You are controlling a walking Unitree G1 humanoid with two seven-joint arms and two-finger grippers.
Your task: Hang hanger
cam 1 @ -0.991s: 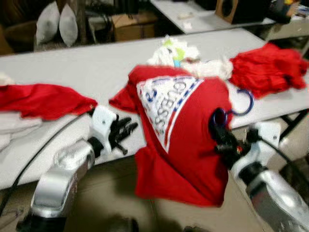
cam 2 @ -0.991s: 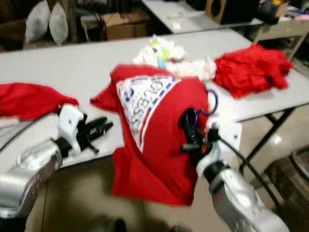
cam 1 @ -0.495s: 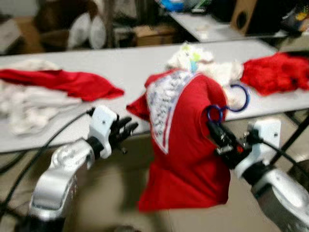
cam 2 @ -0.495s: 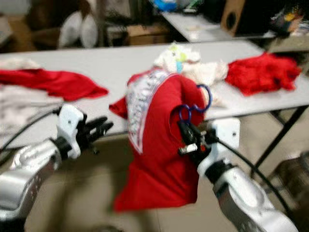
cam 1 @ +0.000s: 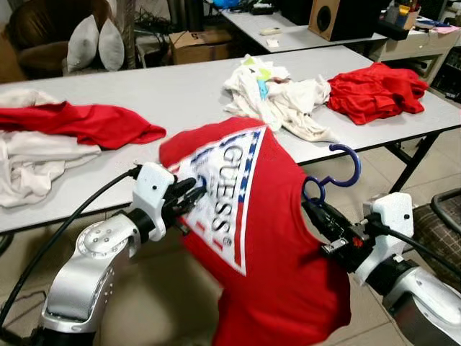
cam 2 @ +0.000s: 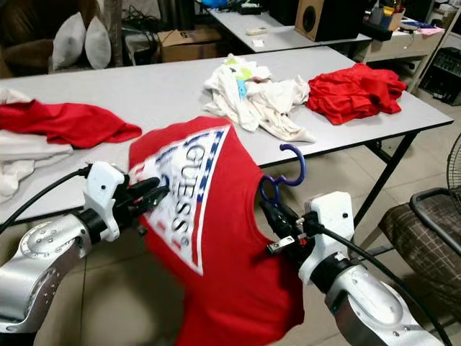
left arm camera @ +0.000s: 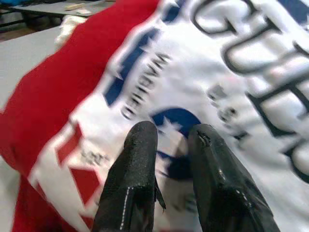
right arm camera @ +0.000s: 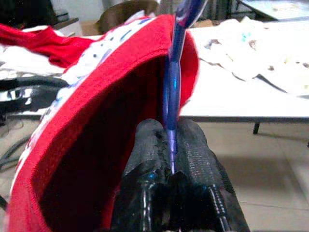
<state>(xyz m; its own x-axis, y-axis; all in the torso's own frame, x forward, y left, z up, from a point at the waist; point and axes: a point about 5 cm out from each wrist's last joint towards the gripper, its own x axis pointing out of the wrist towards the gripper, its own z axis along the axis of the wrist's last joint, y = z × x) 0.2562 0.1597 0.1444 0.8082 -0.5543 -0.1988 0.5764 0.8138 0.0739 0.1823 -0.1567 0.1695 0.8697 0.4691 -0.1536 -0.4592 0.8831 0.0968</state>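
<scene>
1. Right tool [cam 1: 315, 210]: fingers closed on the lower stem of the blue hanger [cam 1: 338, 167], as the right wrist view confirms, with the blue shaft pinched between the two black pads. The tool sits in front of the table's near edge, over the floor.
2. Hanger position: held in the air on the right side of the scene. Its hook rises up and away from the right tool, curling open toward the table [cam 1: 144, 94]. The long axis of the visible stem runs roughly upward from the fingertips.
3. Red shirt [cam 1: 252, 238]: draped on the hanger and hanging down to the left of the right tool, printed panel facing up and left.
4. Left tool [cam 1: 189, 194]: fingers nearly together, no cloth seen between them; the tips rest against or just off the printed panel, and actual contact cannot be confirmed.
5. Governing relation: the right arm alone carries the hanger, hook uppermost and free of the cloth. No rail or hanging point can be made out, so in my judgement one must be found first.
6. Surroundings: a white clothes heap [cam 1: 277, 94] and a red clothes heap [cam 1: 374, 90] lie far right on the table, well apart from both tools.
</scene>
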